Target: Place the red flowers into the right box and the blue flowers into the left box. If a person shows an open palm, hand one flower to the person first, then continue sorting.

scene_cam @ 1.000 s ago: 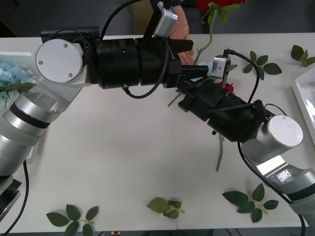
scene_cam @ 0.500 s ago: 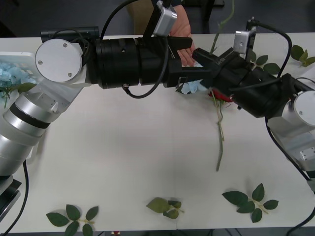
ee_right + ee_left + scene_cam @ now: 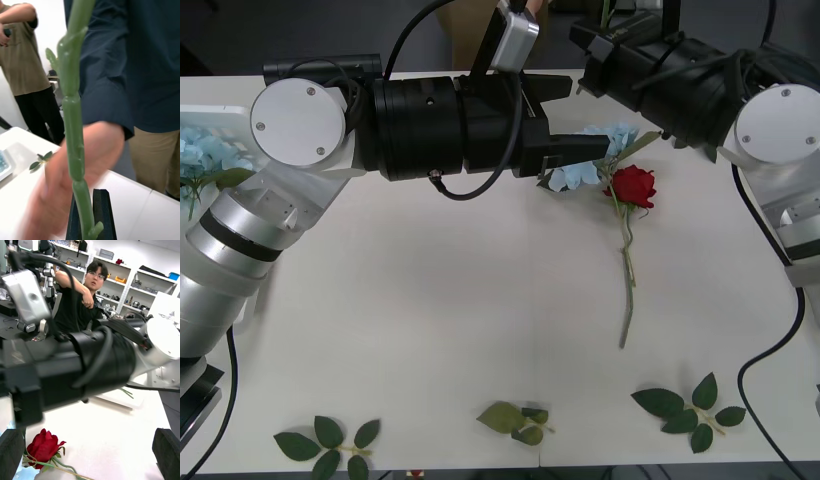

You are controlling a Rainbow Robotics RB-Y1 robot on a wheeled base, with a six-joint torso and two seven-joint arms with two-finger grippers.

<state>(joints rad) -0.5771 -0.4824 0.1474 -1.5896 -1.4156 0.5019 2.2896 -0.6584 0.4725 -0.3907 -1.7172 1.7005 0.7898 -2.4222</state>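
My right gripper (image 3: 88, 221) pinches a green stem (image 3: 73, 123) at the table's far edge, facing the person's hand (image 3: 75, 172). I should release only once it grips. Left gripper (image 3: 565, 120) spread, over rose (image 3: 634, 185) and blue flower (image 3: 585, 168) at centre-far.

The person's palm (image 3: 82, 165) is motion-blurred behind the green stem (image 3: 75, 123), whose flower head is cut off.

My arms are thick black cylinders with round silver-white joint caps marked by small screws. Black cables loop along them, and a silver camera block sits behind each wrist. My left gripper (image 3: 90, 453) ends in wide-set black fingers (image 3: 167, 448).
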